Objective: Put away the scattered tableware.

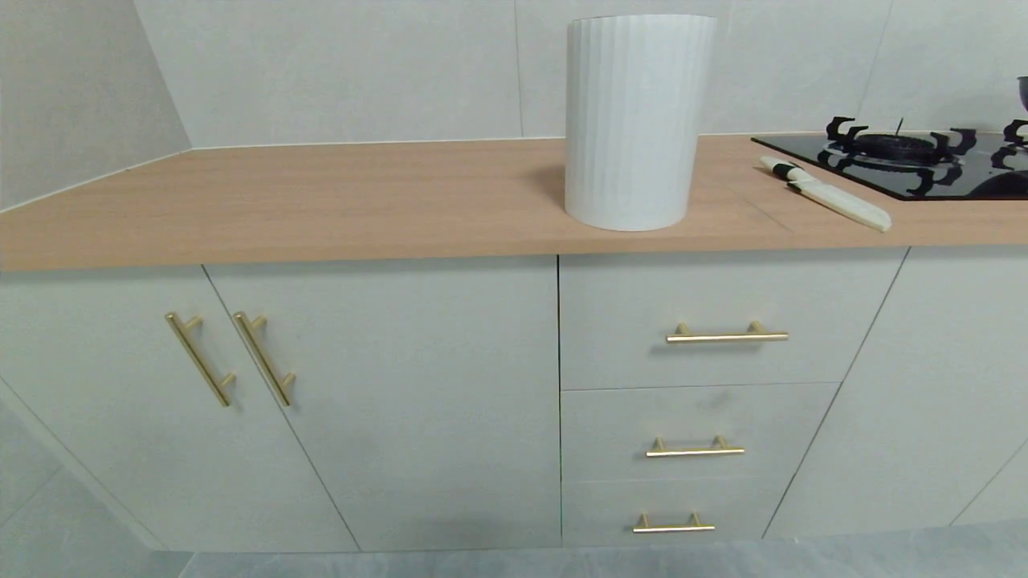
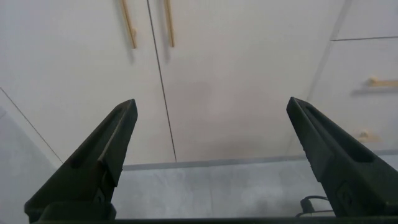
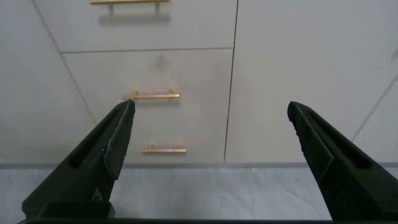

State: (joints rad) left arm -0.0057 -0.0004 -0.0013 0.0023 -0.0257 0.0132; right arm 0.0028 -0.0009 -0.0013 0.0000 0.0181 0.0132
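Down low, my left gripper (image 2: 211,104) and right gripper (image 3: 210,106) both spread wide, facing cabinet fronts (image 2: 249,74). Up on countertop (image 1: 321,201), knife (image 1: 827,193) lies right of white ribbed holder (image 1: 634,120), near hob (image 1: 891,148), long axis slanting back-left to front-right; right arm likely nearer.

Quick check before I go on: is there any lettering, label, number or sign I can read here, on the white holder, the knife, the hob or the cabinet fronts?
None. The white ribbed holder, the knife, the hob and the cabinet fronts carry no readable print in any view.
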